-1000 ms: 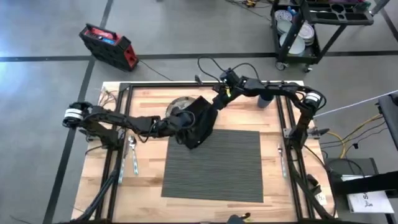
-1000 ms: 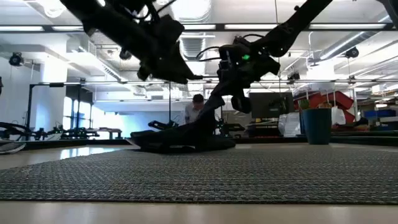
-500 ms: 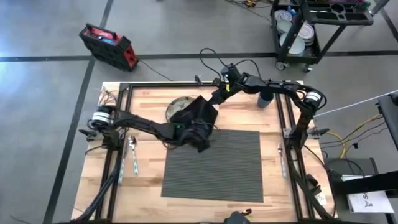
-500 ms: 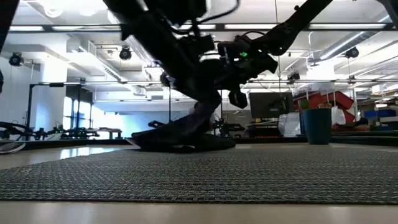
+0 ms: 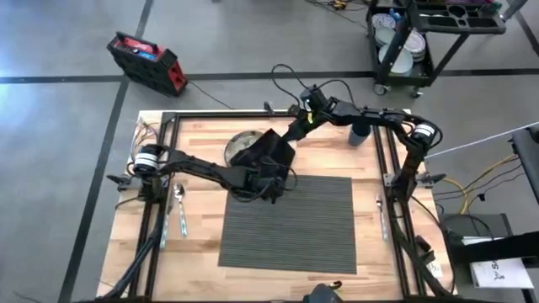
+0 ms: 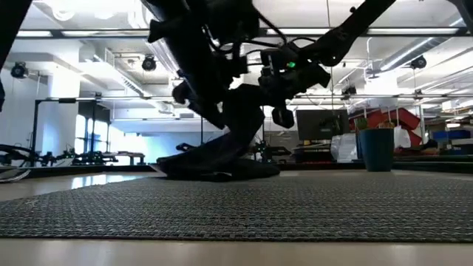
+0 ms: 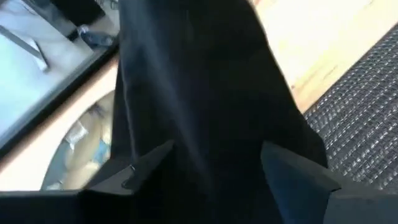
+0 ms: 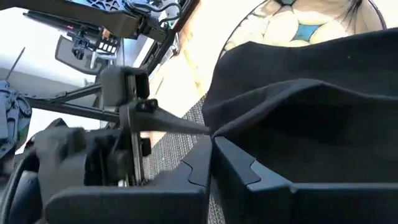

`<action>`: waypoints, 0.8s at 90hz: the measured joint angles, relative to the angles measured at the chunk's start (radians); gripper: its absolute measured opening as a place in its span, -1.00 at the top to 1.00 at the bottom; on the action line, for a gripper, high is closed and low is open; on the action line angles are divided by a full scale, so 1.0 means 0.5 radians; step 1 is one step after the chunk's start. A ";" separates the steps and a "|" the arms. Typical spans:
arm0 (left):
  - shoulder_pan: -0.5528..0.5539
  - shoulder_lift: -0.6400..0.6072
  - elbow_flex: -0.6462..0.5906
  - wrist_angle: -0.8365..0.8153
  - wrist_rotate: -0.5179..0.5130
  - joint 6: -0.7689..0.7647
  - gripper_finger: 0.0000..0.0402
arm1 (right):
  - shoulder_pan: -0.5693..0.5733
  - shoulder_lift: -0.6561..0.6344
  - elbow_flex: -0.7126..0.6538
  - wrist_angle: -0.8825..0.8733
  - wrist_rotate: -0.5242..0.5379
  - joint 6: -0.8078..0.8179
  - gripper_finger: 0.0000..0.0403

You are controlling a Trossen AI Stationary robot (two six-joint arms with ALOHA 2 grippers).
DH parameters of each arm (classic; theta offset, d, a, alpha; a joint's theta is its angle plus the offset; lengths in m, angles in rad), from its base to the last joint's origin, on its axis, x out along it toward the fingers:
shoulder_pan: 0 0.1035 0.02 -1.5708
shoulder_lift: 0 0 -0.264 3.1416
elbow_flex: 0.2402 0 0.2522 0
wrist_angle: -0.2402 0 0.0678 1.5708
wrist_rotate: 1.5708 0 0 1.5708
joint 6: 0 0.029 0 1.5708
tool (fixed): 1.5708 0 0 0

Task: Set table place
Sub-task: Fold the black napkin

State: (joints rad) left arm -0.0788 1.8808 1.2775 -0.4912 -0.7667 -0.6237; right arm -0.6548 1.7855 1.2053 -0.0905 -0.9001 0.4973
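The dark grey ribbed placemat (image 5: pixel 288 222) lies flat on the middle of the wooden bench (image 5: pixel 199 252), reaching toward the near edge, with bare wood on both of its sides. Both hands work just past its far-left corner, where a black cloth napkin (image 5: pixel 268 158) is bunched, partly over a patterned plate (image 5: pixel 240 143) and with its lower part touching the placemat's far edge.

The left hand (image 5: pixel 274 181) has reached in from the bench's left edge and sits at the napkin's near side, right above the placemat's far-left corner. In the left wrist view its two fingers (image 7: pixel 143 165) stand apart with black cloth filling the space between them; whether they pinch the cloth cannot be told.

The right hand (image 5: pixel 290 136) comes from the far-right corner and is at the napkin's far side. In the right wrist view its fingers (image 8: pixel 233 165) are closed together on a raised fold of the napkin, which the low view shows lifted into a peak.

A spoon (image 5: pixel 178 200) and another piece of cutlery (image 5: pixel 183 225) lie near the left edge, well apart from the placemat. A dark blue cup (image 5: pixel 360 132) stands near the far-right corner. The near half of the placemat is bare.
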 joint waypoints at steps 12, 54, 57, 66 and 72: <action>0.000 -0.001 -0.032 0.019 0.049 0.039 0.04 | -0.002 0.000 0.000 0.051 -0.039 0.028 1.00; 0.000 -0.091 -0.056 0.246 0.212 0.273 0.24 | -0.091 0.000 -0.021 -0.578 0.356 -0.444 1.00; 0.000 -0.110 -0.069 0.247 0.211 0.275 0.24 | -0.095 0.000 -0.030 -0.580 0.355 -0.451 1.00; 0.008 -0.184 -0.125 0.228 0.212 0.270 0.23 | -0.101 0.000 -0.050 -0.574 0.355 -0.456 1.00; 0.026 -0.248 -0.170 0.200 0.213 0.268 0.22 | -0.102 0.000 -0.066 -0.574 0.356 -0.458 1.00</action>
State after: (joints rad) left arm -0.0656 1.7570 1.1926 -0.3914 -0.6601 -0.4896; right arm -0.7059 1.7855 1.1724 -0.3776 -0.7221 0.2681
